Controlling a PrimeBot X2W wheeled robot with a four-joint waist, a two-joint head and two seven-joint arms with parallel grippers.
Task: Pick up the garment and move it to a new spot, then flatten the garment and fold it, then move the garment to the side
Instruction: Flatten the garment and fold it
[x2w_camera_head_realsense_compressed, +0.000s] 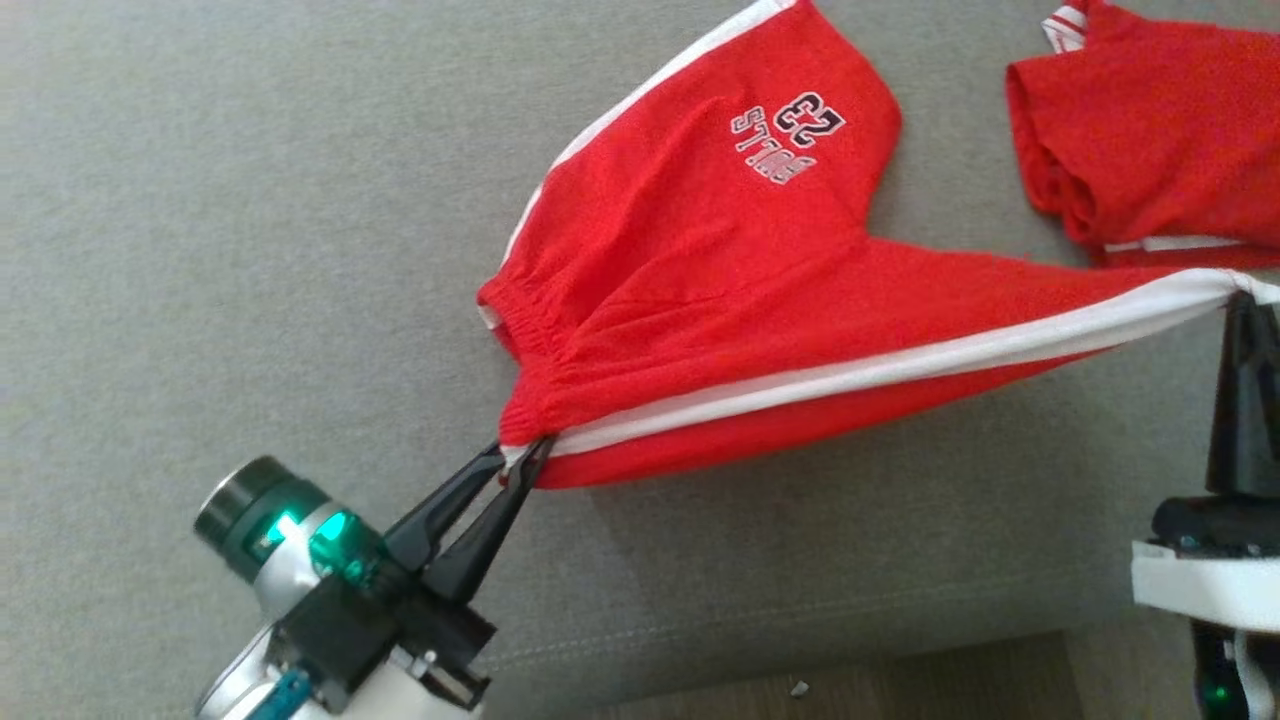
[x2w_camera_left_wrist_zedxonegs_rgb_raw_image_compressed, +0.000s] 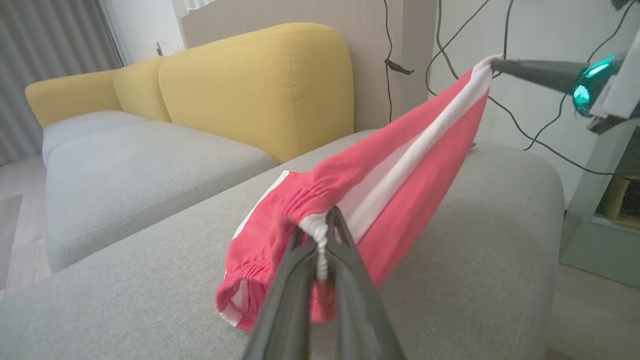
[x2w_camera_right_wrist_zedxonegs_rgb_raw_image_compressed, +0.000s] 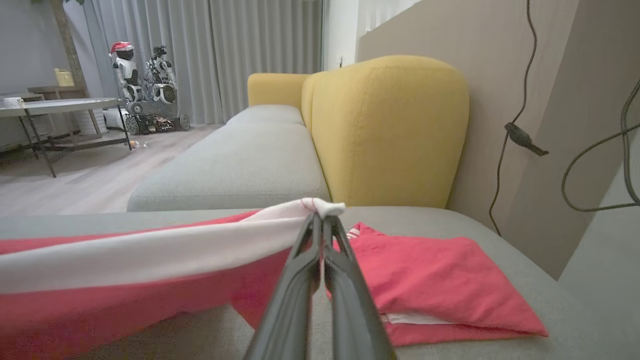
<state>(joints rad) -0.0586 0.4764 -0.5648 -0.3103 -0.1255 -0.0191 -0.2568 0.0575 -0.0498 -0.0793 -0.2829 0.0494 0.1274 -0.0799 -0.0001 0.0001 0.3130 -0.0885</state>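
both left pincer (x2w_camera_head_realsense_compressed: 520, 456) and right pincer (x2w_camera_head_realsense_compressed: 1243, 305) pinch the shorts (x2w_camera_head_realsense_compressed: 700, 250), near a folded red garment (x2w_camera_head_realsense_compressed: 1160, 130).

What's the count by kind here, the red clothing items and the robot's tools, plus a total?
Red shorts, stretched between the tools: 1
Folded red garment, lying apart: 1
Tools, left tool and right tool, both shut on the shorts: 2
Total: 4
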